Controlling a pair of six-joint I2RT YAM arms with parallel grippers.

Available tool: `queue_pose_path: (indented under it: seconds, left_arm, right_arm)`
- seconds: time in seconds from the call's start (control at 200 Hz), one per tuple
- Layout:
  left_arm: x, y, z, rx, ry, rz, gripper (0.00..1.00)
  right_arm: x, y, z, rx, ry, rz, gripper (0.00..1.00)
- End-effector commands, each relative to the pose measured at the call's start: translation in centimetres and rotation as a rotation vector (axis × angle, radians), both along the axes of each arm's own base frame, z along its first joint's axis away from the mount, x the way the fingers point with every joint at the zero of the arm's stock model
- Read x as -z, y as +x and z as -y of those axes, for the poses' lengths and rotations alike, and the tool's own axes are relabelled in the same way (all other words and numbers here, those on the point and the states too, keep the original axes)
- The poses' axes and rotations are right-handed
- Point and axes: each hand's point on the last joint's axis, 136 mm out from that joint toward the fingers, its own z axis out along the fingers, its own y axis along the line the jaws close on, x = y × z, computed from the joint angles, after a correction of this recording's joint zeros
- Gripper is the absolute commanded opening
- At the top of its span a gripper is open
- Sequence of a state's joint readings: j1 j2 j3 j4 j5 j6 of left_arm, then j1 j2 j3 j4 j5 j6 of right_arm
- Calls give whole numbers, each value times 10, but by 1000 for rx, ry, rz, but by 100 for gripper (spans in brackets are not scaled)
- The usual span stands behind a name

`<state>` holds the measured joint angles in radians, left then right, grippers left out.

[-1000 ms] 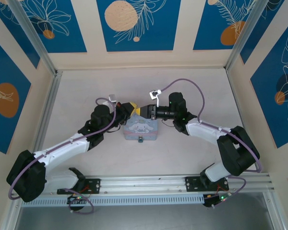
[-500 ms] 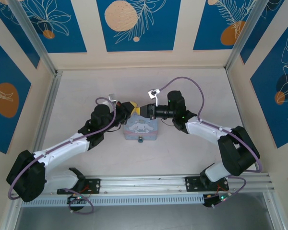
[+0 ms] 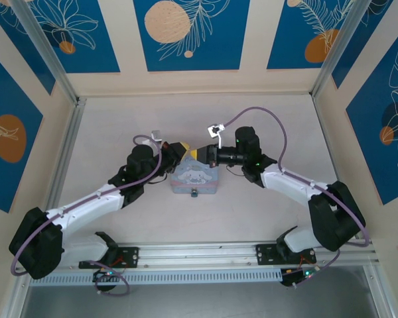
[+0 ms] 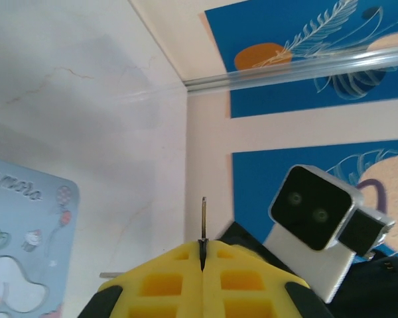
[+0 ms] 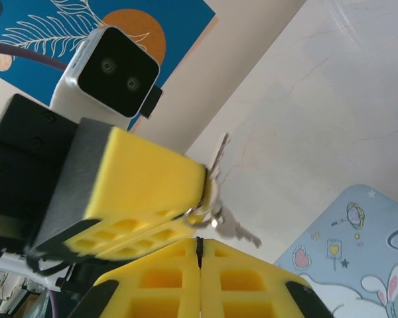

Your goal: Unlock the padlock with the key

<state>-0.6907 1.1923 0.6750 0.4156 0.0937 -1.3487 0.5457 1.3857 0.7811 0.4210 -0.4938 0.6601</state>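
Cream walls [image 3: 252, 81] with blue leaf-and-orange-disc panels [image 3: 205, 40] enclose the pale marbled table [image 3: 119, 119] on three sides. Aluminium posts [image 3: 45, 50] rise at the table's far corners; a slotted rail [image 3: 199, 252] lines its near edge.

the tin [image 3: 196, 176] is pastel blue with a cartoon print. wall panels [image 3: 212, 46] are deep blue with orange circles and white leaf outlines. the key [image 5: 241, 232] is silvery.

Tin [image 3: 195, 177] sat mid-table [image 3: 265, 132]. Padlock [image 3: 194, 193] was at tin's 6 o'clock edge. Left gripper [image 3: 182, 148] was at tin's 11 o'clock, right gripper [image 3: 200, 154] at 12, tips just beside each other. Key [image 4: 203, 222] stuck out between left gripper's fingers.
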Motion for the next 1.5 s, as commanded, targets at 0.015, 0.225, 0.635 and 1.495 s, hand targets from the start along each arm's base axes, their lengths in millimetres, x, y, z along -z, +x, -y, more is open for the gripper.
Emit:
queue_pose_path:
  seconds: [0.015,0.225,0.635,1.495]
  left_arm:
    - [-27,-6,-2,42,157,196,0]
    - [-40,-23,8,194,320,469,0]
    - [-61,-42,30,345,248,612,0]
    - [-64,-39,39,353,153,573,0]
  right_arm:
    - [-4,-3,21,71,19,-39,26]
    - [-12,2,44,212,62,-212,44]
    - [-72,12,34,160,206,-193,44]
    - [-83,-2,6,9,231,-136,22]
